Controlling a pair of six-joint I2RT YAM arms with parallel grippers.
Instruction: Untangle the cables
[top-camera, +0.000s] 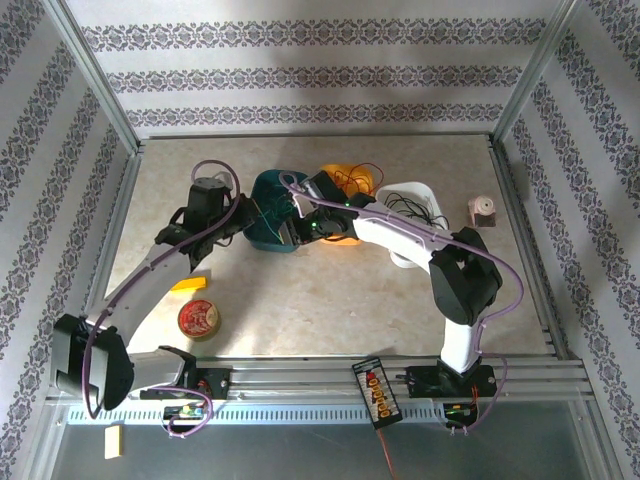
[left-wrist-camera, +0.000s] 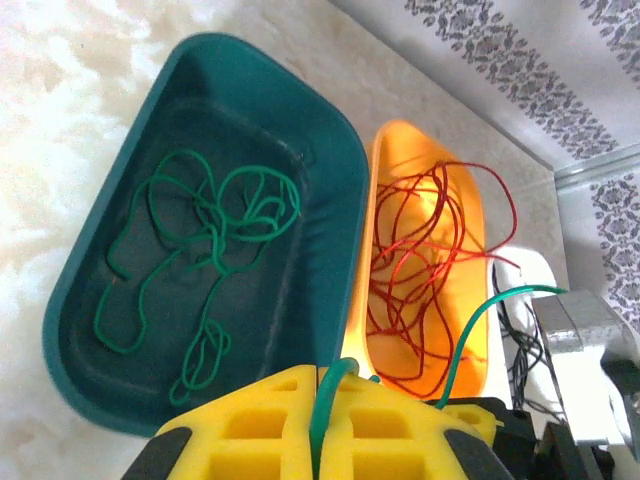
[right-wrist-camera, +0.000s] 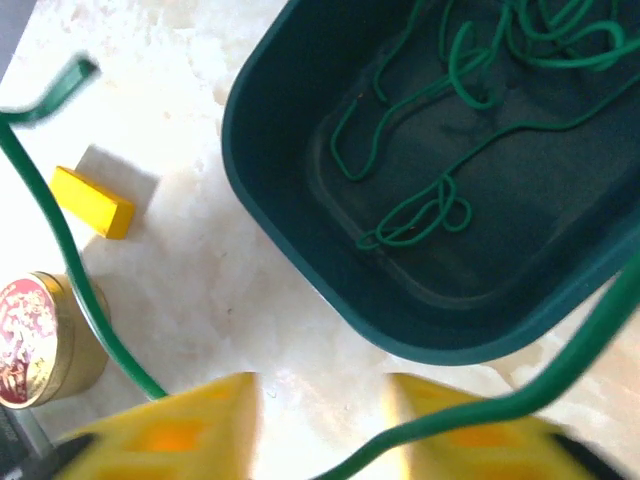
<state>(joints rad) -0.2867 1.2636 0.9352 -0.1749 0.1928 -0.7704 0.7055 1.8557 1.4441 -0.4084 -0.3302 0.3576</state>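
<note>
**Ana:** How did the cables look?

**Ben:** They were sorted by colour. Most of the green cable (left-wrist-camera: 326, 400) lay in loose loops on the floor of the teal bin (left-wrist-camera: 345, 240). The red cable (left-wrist-camera: 395, 300) was heaped in the orange bin (left-wrist-camera: 400, 135), which touched the teal one's right side. The black cable (top-camera: 410, 208) sat in the white bin (top-camera: 405, 190), further right.

**Ana:** And the arms?

**Ben:** The left arm reached up from its base to the teal bin. The left gripper (left-wrist-camera: 320, 375) had its yellow fingers pressed together on a strand of the green cable, which came out of the seam between them. The right arm bent at the elbow on the right and stretched its forearm leftward, so both wrists met over the bin. The right gripper (right-wrist-camera: 320, 390) had its fingers parted, and a green strand crossed in front of them; I saw no pinch on it.

**Ana:** Was there room to move?

**Ben:** The table (top-camera: 330, 310) was bare in the near middle. A red tin (top-camera: 198, 319) and a yellow block (top-camera: 188, 284) lay near the left arm, and metal rails framed the table's edges.
</note>
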